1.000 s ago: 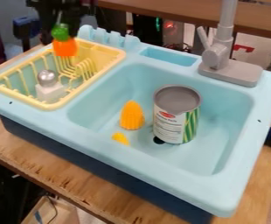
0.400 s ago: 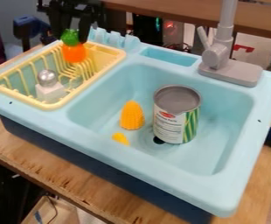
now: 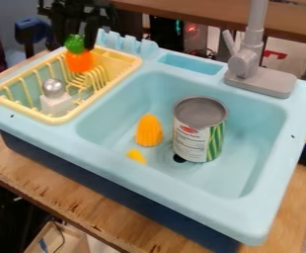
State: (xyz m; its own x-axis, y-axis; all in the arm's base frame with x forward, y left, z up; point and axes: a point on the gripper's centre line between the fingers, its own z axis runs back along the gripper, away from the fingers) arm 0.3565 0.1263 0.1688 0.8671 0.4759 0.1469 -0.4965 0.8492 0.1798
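"Orange toy with a green top (image 3: 80,62): position noted?"

"Located over the far part of the yellow dish rack (image 3: 25,109), inside its rim. Whether the rack floor is touched cannot be told."

"State of the gripper (image 3: 76,39)?"

"Closed on the green top, which is pinched between its fingers. Curved tines (image 3: 100,76) are seen just beside the toy, on the right."

"Other items in the rack?"

"A silver-topped white piece (image 3: 57,102) is stood nearer the front edge; a gap is left between it and the toy."

"Basin (image 3: 258,143)?"

"Separated from the rack by a pale blue ledge. A tin can (image 3: 195,133) is stood upright in it, with basin floor exposed out to the right wall. A toy corn cob (image 3: 149,131) and a small yellow piece (image 3: 136,157) are recorded left of the can."
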